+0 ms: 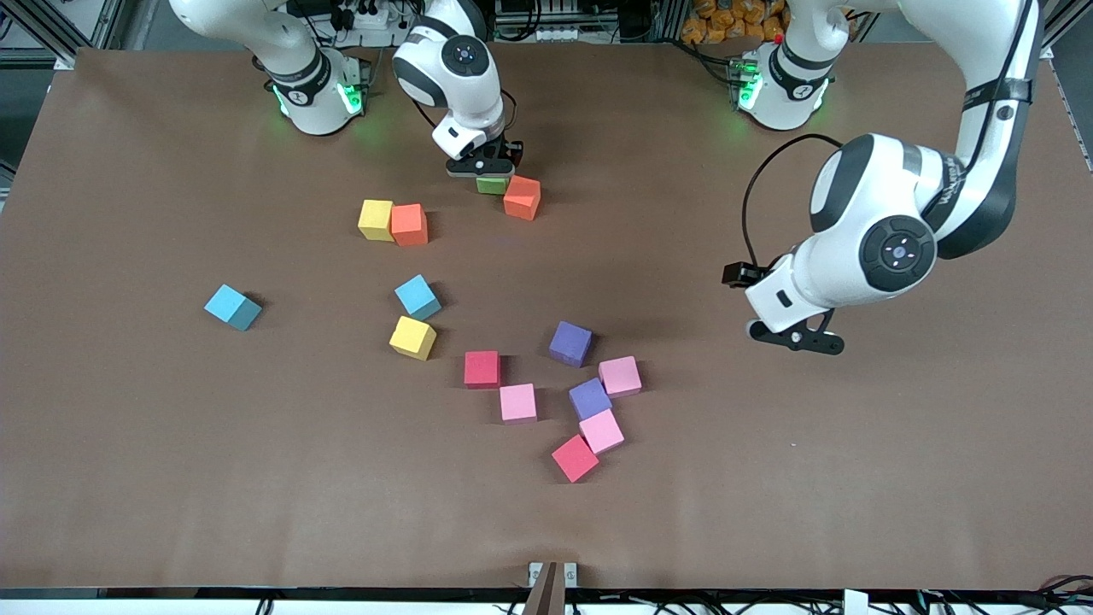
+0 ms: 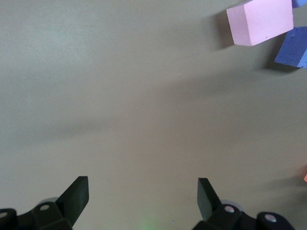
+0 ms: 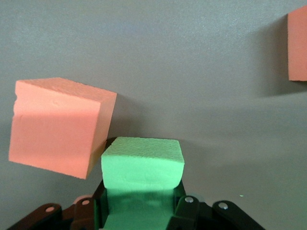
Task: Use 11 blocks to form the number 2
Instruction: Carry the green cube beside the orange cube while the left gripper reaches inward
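Already the right pincer (image 1: pixel 488 171) pinches the small matte green cube (image 1: pixel 492 184), its orange neighbour (image 1: pixel 522 197) touching at four o'clock; the left pincer (image 1: pixel 794 335) waits spread over bare counter (image 1: pixel 854 470).

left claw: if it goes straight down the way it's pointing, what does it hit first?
Bare table, as far as the left wrist view shows. The left claw is open and nothing lies between its fingers. The nearest blocks, a pink block and a purple block, sit well off that line, though depth is hard to judge.
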